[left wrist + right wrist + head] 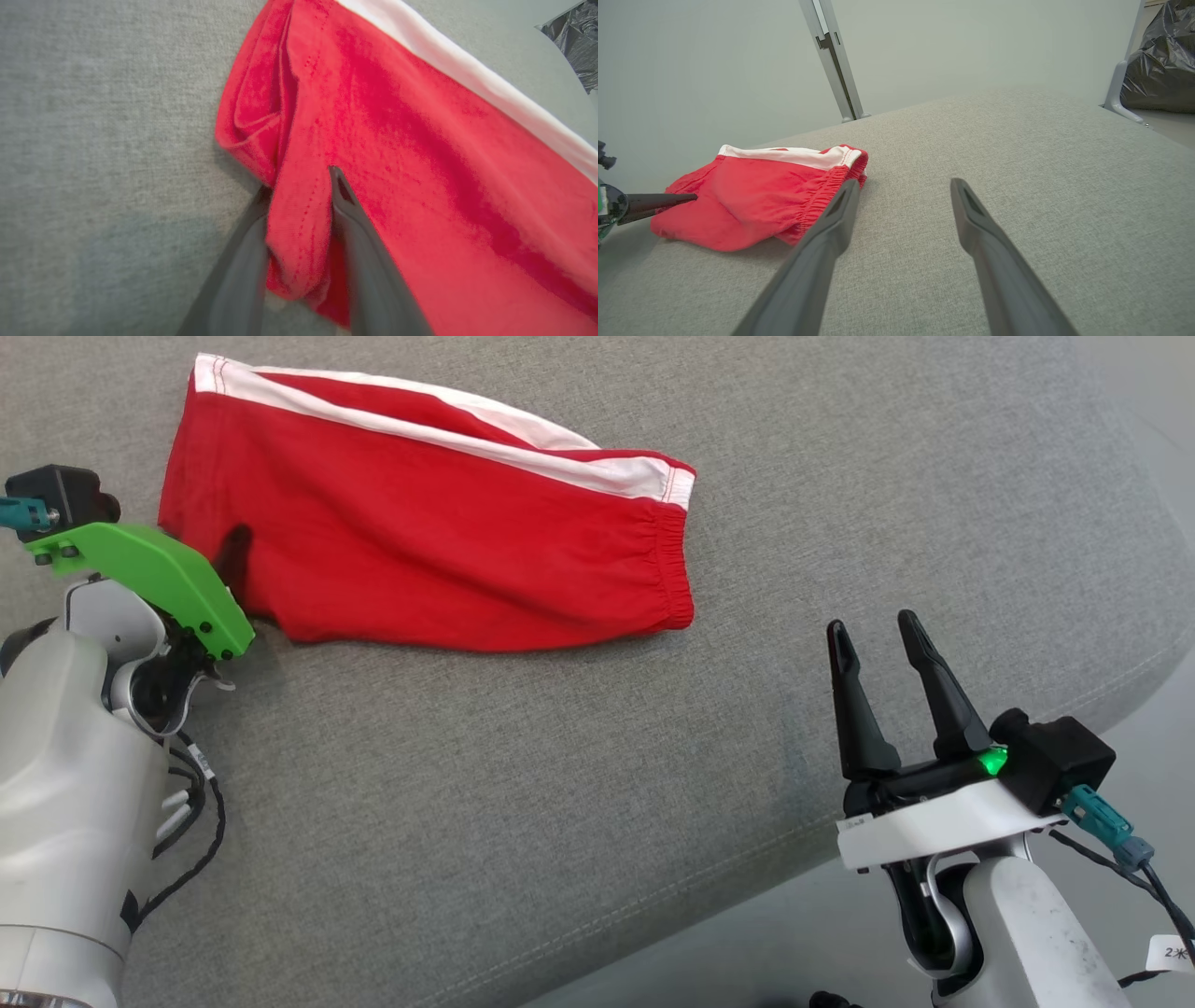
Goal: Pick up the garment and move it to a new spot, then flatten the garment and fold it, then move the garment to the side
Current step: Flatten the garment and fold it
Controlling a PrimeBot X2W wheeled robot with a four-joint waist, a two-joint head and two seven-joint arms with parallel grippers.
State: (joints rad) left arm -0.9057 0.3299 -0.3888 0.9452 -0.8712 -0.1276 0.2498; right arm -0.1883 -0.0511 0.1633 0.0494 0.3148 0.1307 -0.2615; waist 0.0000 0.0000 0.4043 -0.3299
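Left gripper [299,181] straddles a fold at the red garment's [420,551] left corner on the grey cushion [560,821]; can't tell if it's pinched yet. I'd clamp the whole fold before lifting, or it'll slip.

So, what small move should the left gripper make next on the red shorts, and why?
Probably close the left gripper firmly. Its fingers stand on either side of a fold at the edge of the red shorts, which lie on the grey cushion, so a pinch seems needed before lifting. The right gripper is open and apart from them.
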